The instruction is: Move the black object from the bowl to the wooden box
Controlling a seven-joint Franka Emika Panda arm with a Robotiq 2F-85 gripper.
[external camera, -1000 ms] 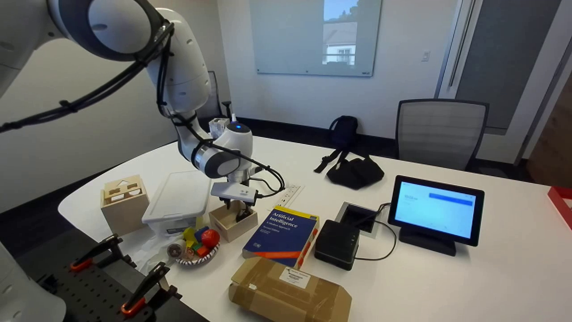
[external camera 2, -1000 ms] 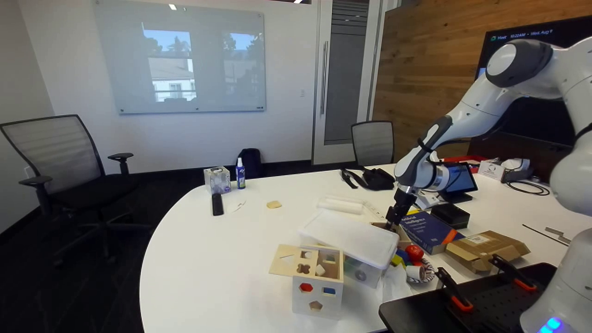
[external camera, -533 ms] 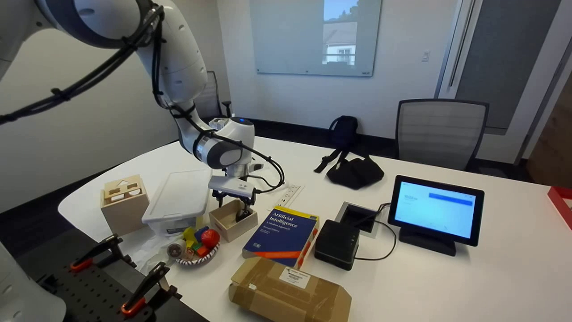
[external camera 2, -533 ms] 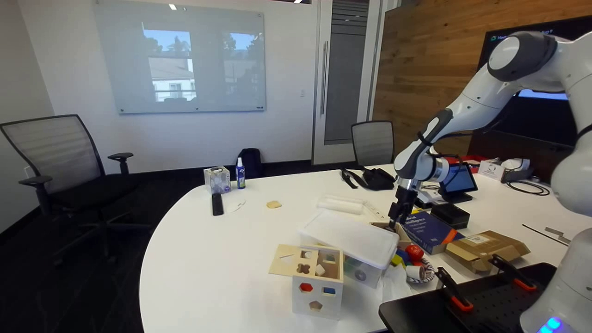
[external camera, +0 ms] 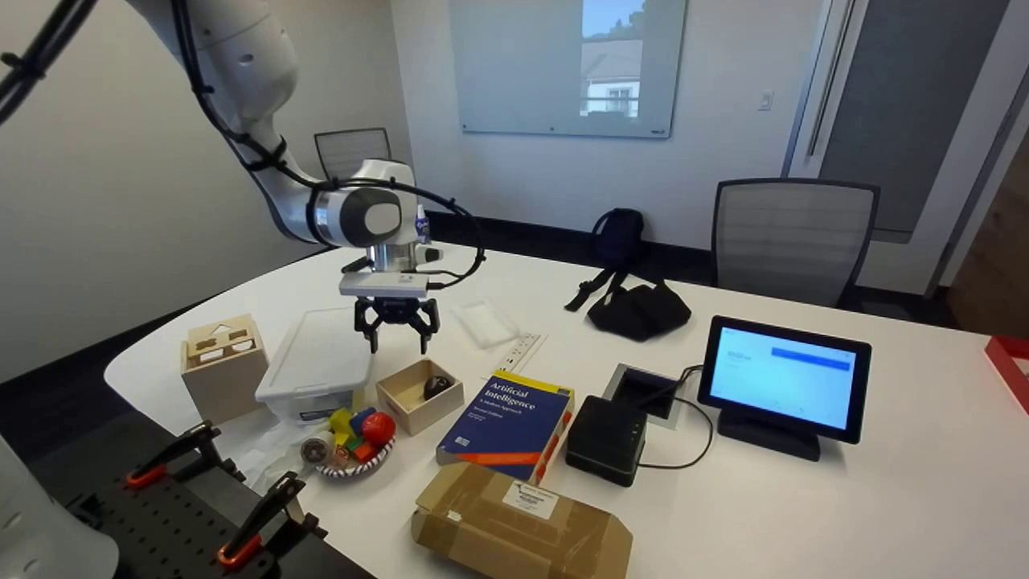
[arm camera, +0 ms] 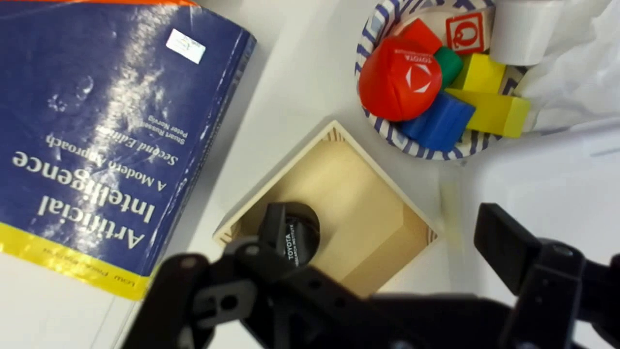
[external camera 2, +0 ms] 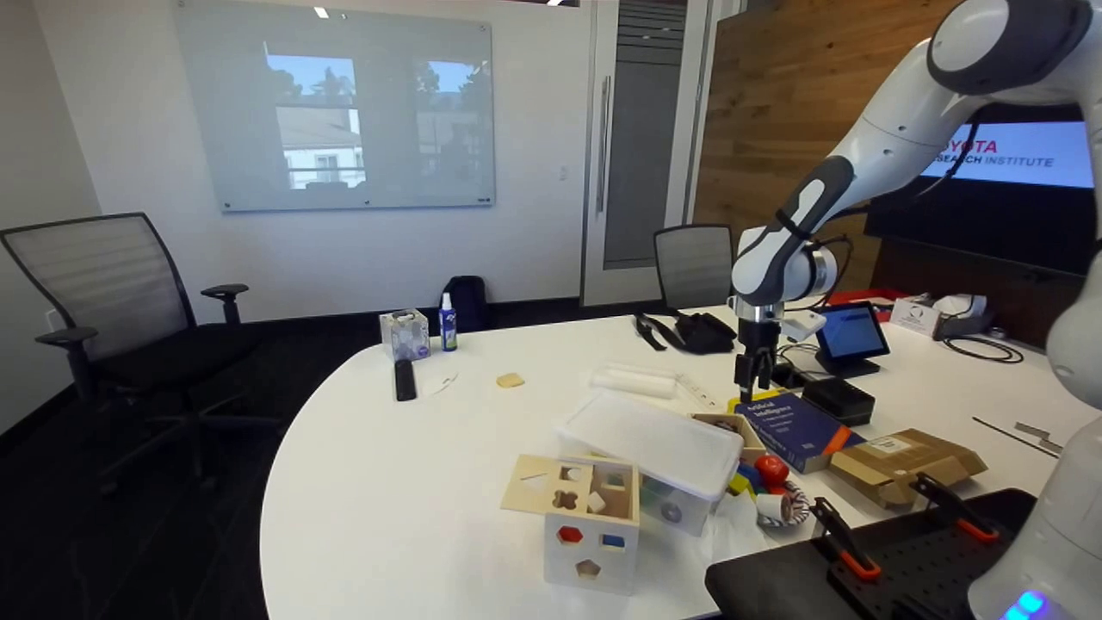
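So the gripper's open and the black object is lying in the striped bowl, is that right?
Not quite: the wrist view shows the black object lying in the open wooden box, not in the striped bowl. The gripper is open, as you said.

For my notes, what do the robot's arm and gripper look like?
The arm is white with rounded segments and dark grey joint sections. Black cables are strapped along it, and a silver collar sits above a flat white housing. The gripper is black, with two angular, jointed fingers. Blue light glows on the base.
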